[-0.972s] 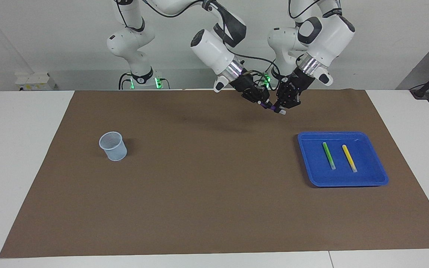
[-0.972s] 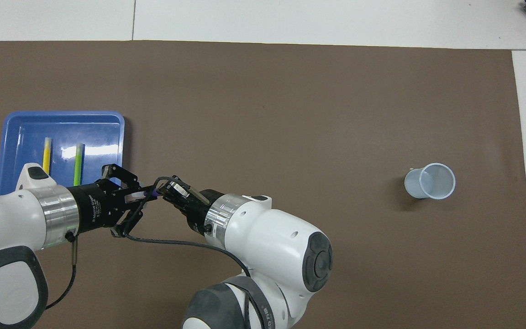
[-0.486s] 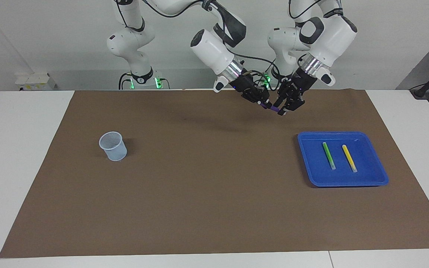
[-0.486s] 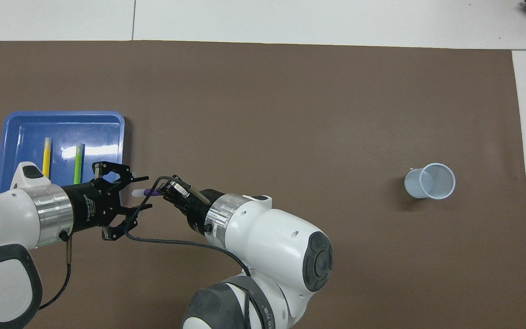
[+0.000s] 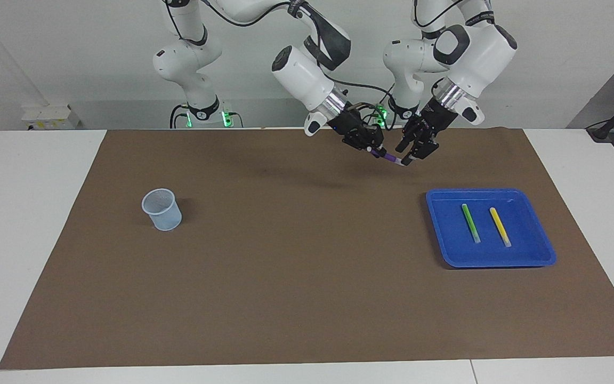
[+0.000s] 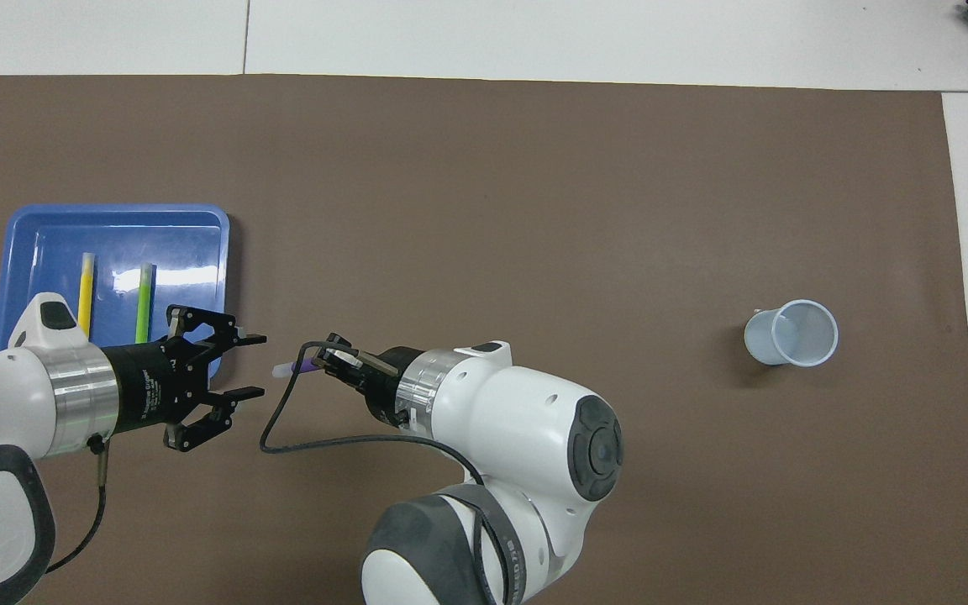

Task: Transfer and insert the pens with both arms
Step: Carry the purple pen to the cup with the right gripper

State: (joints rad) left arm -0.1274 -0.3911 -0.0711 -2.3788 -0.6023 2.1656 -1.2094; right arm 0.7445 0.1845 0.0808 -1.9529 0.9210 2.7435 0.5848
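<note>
Both arms lean in from their bases toward the middle of the table's near edge, wrists angled down and toward each other, both raised above the table. The right end effector (image 5: 375, 150) is clamped tight on the purple pen (image 5: 389, 158), which juts from its tips toward the other arm. The left end effector (image 5: 412, 153) hangs just beside the pen's pale tip with its fingers (image 6: 250, 339) spread apart, gripping nothing.

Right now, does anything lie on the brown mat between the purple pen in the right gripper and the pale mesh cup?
Nothing visible does. The right gripper holds the purple pen in the air; the brown mat toward the pale mesh cup is bare.
</note>
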